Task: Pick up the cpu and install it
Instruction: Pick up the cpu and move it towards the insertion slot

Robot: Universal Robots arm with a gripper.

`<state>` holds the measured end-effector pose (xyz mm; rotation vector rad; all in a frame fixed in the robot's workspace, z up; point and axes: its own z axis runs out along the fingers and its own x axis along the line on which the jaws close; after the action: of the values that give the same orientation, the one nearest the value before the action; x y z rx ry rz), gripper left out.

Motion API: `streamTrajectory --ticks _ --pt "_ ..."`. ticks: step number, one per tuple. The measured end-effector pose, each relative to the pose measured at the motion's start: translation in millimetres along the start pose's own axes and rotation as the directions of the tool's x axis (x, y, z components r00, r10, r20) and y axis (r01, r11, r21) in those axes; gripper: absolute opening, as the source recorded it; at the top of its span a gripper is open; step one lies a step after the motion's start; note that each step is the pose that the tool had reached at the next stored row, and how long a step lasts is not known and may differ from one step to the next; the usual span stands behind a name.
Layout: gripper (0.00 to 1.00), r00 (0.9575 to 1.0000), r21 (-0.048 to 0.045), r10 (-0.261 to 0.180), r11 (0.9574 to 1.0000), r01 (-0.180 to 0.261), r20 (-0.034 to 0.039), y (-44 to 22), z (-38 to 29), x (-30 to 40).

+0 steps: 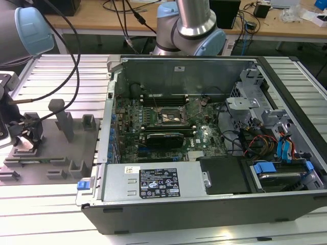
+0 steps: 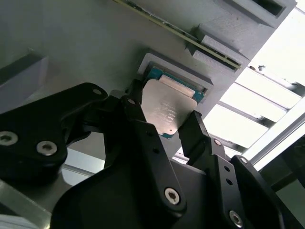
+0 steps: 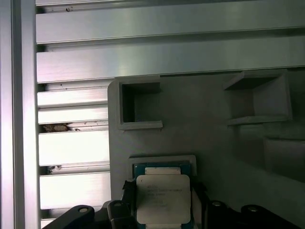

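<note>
Black gripper [image 2: 164, 117] fingers [image 2: 193, 131] seemingly pinching small square silvery-lidded cpu [image 3: 163, 198] at opposite edges | cpu seated in grey plastic fixture pocket [image 3: 162, 159] | risk: uneven grip tilts chip, jamming against pocket wall.

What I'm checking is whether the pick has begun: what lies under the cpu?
The cpu lies over a rimmed pocket in the grey fixture; the rim shows along one side. The pocket floor is covered by the cpu, so contact cannot be judged.
</note>
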<state>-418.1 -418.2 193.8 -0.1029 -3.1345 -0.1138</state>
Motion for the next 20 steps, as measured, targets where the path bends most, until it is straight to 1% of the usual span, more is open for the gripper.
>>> streamTrajectory --ticks 2,4,8,11,13,15,16,20 --pt "0.55 1.0000 -0.0002 0.000 1.0000 0.000 0.0002 0.0 -0.1 0.0" --pt "0.55 1.0000 0.0000 0.000 1.0000 0.000 0.0000 0.2 -2.6 0.1" --pt "0.55 1.0000 0.0000 0.000 1.0000 0.000 0.0000 0.9 -11.9 0.1" --pt "0.55 1.0000 -0.0001 0.000 1.0000 0.000 0.0000 1.2 -16.5 0.1" --pt "0.55 1.0000 -0.0001 0.000 1.0000 0.000 0.0000 1.7 -23.0 0.1" --pt "0.55 1.0000 -0.0001 0.000 1.0000 0.000 0.0000 2.1 -27.9 0.2" --pt "0.55 1.0000 0.0000 0.000 1.0000 0.000 0.0001 2.4 -32.1 0.2" --pt "0.55 1.0000 0.0000 0.000 1.0000 0.000 0.0002 3.4 -44.8 0.3"
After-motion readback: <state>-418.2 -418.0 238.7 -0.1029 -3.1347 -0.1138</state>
